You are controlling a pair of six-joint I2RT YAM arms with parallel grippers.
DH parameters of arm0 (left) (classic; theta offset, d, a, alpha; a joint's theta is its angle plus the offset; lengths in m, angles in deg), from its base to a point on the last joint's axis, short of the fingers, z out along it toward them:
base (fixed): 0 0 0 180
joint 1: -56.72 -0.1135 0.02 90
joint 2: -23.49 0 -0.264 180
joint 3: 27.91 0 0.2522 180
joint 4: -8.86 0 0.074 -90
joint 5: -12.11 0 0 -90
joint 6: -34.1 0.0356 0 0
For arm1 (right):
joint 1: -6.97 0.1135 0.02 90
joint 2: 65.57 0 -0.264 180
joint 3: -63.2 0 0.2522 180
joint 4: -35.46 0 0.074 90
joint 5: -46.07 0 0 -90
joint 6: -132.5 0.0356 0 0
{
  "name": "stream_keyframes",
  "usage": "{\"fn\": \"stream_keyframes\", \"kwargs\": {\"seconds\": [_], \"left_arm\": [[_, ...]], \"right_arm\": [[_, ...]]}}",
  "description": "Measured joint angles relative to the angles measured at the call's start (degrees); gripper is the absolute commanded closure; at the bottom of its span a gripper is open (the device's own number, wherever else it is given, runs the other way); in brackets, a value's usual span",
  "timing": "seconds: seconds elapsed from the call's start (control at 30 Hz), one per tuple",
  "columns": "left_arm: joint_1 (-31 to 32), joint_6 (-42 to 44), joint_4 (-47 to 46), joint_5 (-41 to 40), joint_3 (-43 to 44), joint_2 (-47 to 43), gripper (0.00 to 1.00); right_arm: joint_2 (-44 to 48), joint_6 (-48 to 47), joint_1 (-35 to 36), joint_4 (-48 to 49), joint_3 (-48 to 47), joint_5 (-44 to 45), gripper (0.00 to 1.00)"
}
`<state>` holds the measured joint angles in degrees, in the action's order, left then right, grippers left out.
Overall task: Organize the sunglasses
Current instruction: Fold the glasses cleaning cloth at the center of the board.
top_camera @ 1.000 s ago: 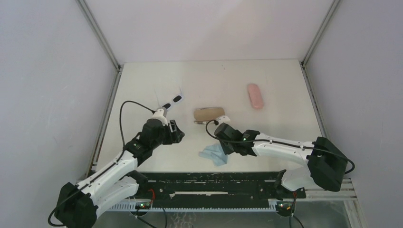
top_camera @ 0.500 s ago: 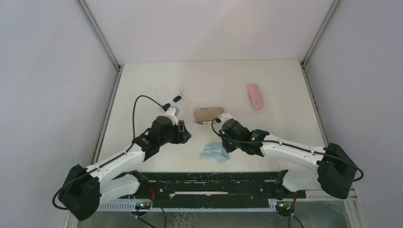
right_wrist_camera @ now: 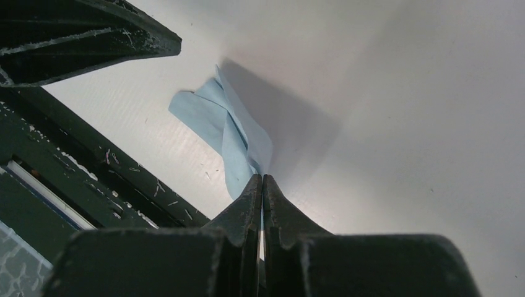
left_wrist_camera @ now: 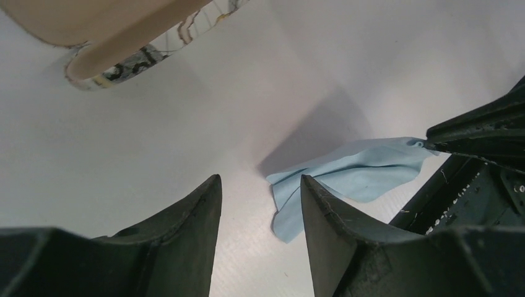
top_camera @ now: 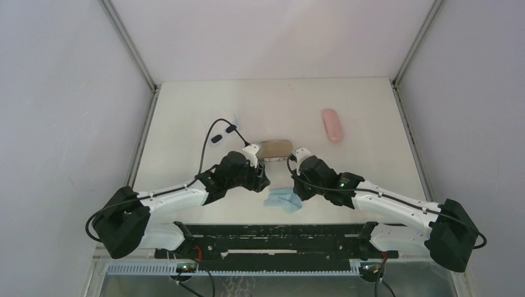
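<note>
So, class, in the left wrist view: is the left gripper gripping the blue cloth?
No, the left gripper is open, with the blue cloth beyond its fingers.

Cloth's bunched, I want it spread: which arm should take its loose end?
Left. The left claw is open, facing the loose end of the cloth; the right claw is shut on its other corner.
</note>
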<state>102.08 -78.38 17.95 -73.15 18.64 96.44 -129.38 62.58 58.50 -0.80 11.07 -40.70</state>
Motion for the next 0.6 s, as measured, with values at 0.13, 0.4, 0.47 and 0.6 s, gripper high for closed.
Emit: {"fn": "stream_keyframes", "kwargs": {"seconds": [0.13,0.4,0.47,0.6], "left_arm": [[0.39,2.12,-4.02,1.55,-0.02,1.14,0.46],[0.48,6.01,-14.29,5.16,-3.87,1.42,0.46],[0.48,6.56,-15.32,5.88,-5.18,1.55,0.46],[0.48,6.62,-18.60,7.65,-5.81,4.31,0.47]], "right_arm": [[-0.07,-0.07,-0.66,0.02,0.09,-0.59,1.00],[0.15,-0.22,-0.87,0.00,0.13,-0.79,1.00],[0.52,-0.22,-0.94,-0.02,0.31,-0.83,1.00],[0.76,-0.20,-1.20,0.00,0.42,-1.20,1.00]]}}
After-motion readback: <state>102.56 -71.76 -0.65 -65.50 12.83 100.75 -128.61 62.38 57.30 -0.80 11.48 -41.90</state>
